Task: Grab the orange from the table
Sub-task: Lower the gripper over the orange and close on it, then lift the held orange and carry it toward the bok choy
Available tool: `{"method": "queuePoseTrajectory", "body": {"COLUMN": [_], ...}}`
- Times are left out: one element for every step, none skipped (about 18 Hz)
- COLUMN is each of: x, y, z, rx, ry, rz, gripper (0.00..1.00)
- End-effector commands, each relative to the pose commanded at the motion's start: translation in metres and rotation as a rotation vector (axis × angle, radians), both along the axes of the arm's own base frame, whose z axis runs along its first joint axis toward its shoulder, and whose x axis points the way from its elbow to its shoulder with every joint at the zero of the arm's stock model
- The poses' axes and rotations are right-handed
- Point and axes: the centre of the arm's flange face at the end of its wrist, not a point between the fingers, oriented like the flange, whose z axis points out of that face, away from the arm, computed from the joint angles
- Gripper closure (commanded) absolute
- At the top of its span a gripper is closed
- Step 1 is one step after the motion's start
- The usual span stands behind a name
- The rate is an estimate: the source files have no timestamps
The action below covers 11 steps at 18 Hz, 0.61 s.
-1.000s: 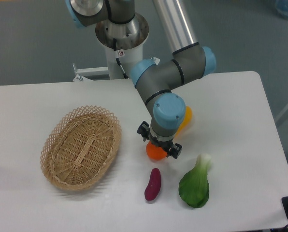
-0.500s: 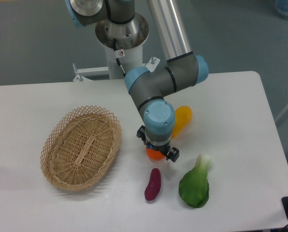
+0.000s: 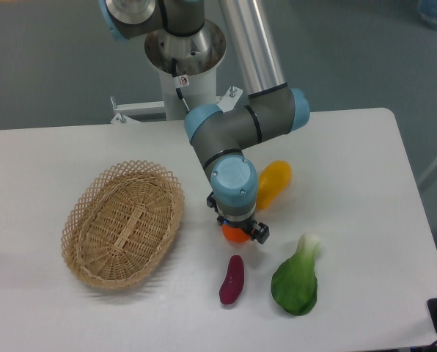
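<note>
The orange (image 3: pixel 234 235) lies on the white table (image 3: pixel 365 169), just in front of the arm's blue wrist. Only its lower half shows, because the wrist hides the top. My gripper (image 3: pixel 237 220) points straight down over it. Its black fingers (image 3: pixel 260 233) stand on either side of the orange with the jaws apart. I cannot see whether the pads touch the fruit.
An elongated yellow-orange fruit (image 3: pixel 275 180) lies right behind the gripper. A purple sweet potato (image 3: pixel 232 279) and a green bok choy (image 3: pixel 296 282) lie just in front. An oval wicker basket (image 3: pixel 123 222) stands to the left.
The wrist has moved left and come down over the orange, uncovering more of the yellow-orange fruit. The orange has not moved.
</note>
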Motion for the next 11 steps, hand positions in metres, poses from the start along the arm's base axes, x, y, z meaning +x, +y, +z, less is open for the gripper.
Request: {"method": "queuePoseTrajectory", "body": {"x": [0.0, 0.0, -0.001, -0.001, -0.003, -0.005, -0.006, -0.007, -0.008, -0.012, -0.016], "y": [0.0, 0.0, 0.001, 0.001, 0.002, 0.003, 0.004, 0.006, 0.007, 0.008, 0.012], "z": [0.001, 0.001, 0.003, 0.006, 0.011, 0.015, 0.018, 0.021, 0.024, 0.03, 0.039], "rx": [0.001, 0.001, 0.004, 0.007, 0.014, 0.015, 0.018, 0.021, 0.027, 0.041, 0.052], "ry": [0.001, 0.001, 0.004, 0.007, 0.014, 0.014, 0.018, 0.021, 0.025, 0.035, 0.049], "rz": [0.002, 0.002, 0.0, -0.003, -0.003, -0.006, -0.008, -0.008, -0.007, -0.006, -0.009], "gripper": [0.3, 0.33, 0.34, 0.34, 0.34, 0.34, 0.34, 0.34, 0.34, 0.34, 0.34]}}
